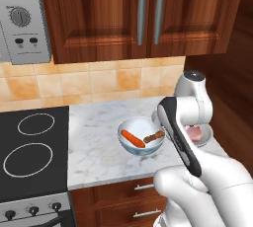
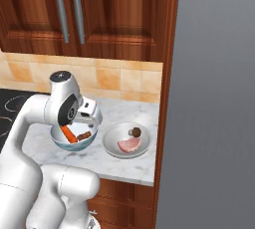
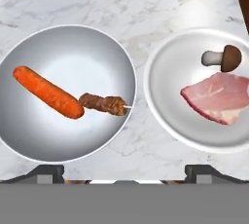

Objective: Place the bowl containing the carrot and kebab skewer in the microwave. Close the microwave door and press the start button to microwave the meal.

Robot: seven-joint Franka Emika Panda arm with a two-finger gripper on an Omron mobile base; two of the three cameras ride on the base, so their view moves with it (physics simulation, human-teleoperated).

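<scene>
A: Going left to right, what sits on the marble counter (image 1: 99, 142)?

B: First the stove (image 1: 32, 152), flush against the counter's left edge. Then the bowl (image 1: 142, 142), near the counter's front edge and roughly midway along it. Inside, the carrot (image 3: 47, 92) lies on the left half, and the kebab skewer (image 3: 103, 103) lies to its right, its meat end touching the carrot's tip.

A: And right of the bowl?

B: A plate (image 3: 168, 101), just beside the bowl but not touching, close to the counter's right edge. It holds a pink meat slice (image 3: 219, 96) and a mushroom (image 3: 223, 58) toward its far side.

A: The microwave?

B: Its control panel with the dial (image 1: 22, 18) shows up on the wall, above the stove, at the upper left of the left base view. I cannot tell how the door stands.

A: The gripper?

B: The gripper (image 3: 124, 174) hovers above the front of the counter, looking straight down between bowl and plate. Its finger tips (image 3: 46, 173) stand wide apart, holding nothing
</scene>
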